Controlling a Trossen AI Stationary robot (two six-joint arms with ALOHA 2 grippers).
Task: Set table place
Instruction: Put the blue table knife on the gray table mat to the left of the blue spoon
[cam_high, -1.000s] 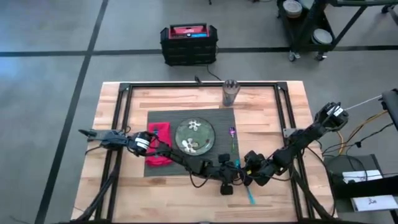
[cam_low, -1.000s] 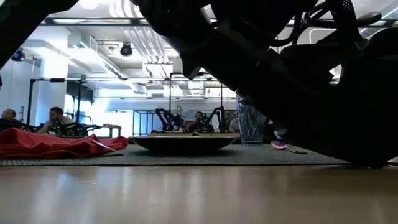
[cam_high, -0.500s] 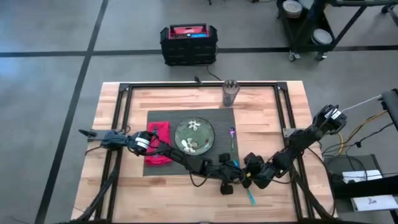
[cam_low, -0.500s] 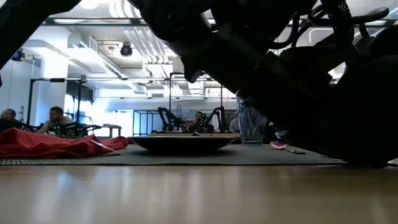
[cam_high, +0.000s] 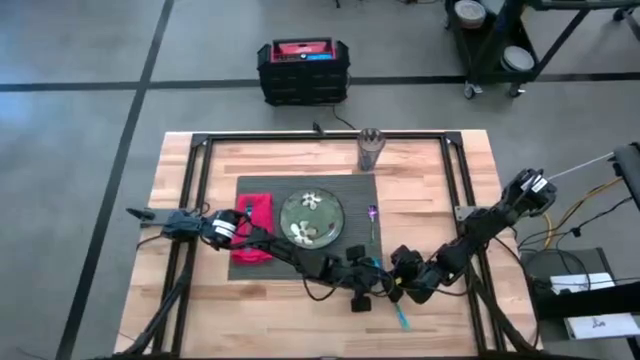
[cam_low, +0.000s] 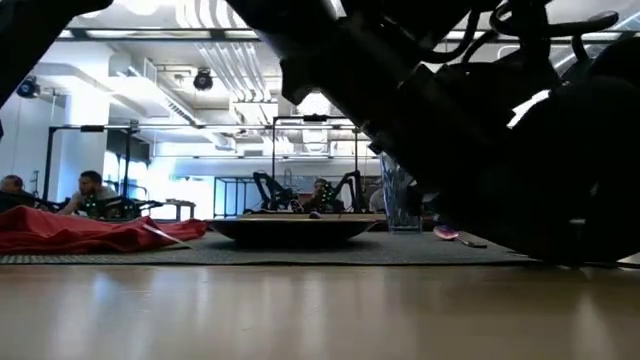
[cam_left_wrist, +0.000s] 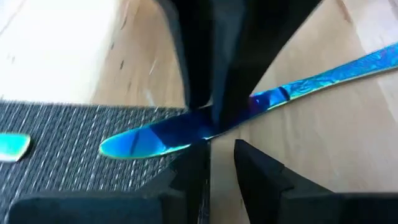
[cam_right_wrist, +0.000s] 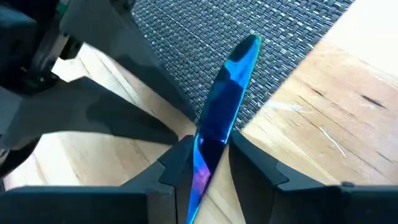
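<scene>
High view: the dark placemat (cam_high: 310, 190) lies mid-desk (cam_high: 180, 160), carrying the red napkin (cam_high: 252, 228), the green plate (cam_high: 313, 220) beside it and a purple utensil (cam_high: 373, 218) beyond the plate. A clear glass (cam_high: 370, 148) stands just off the placemat's far corner. Both grippers meet at the placemat's near corner. The right gripper (cam_right_wrist: 208, 155) has its fingers (cam_right_wrist: 252, 163) closed narrow on the blue utensil (cam_right_wrist: 225, 102), whose tip overlaps the placemat edge. The left gripper (cam_left_wrist: 219, 158) sits beside that utensil; its fingers are slightly apart.
</scene>
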